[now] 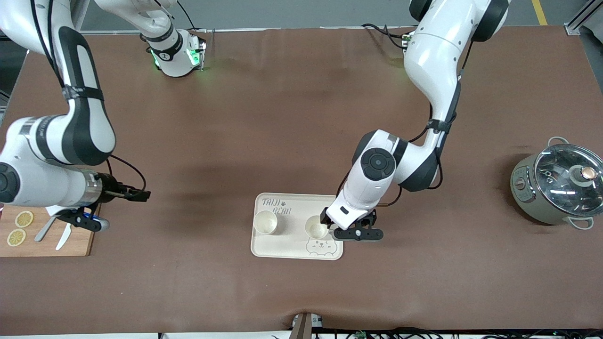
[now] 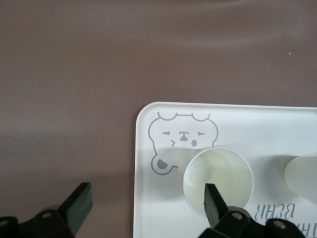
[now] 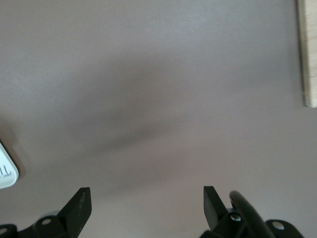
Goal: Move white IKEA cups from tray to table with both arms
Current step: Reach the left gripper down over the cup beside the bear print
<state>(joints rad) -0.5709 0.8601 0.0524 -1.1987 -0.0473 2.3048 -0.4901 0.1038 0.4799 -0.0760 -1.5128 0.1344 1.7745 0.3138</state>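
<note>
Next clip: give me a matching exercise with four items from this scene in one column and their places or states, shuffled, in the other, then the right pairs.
Column one:
1. left gripper
2. right gripper
3. white IKEA cups
4. lemon slices

Column two:
A. on the wooden cutting board
B. standing upright on the tray
C. open, over bare table between the board and the tray
D. open, at the cup by the bear face, one finger over its mouth

Pairs: 1-D, 2-C, 3-B, 4-A
</note>
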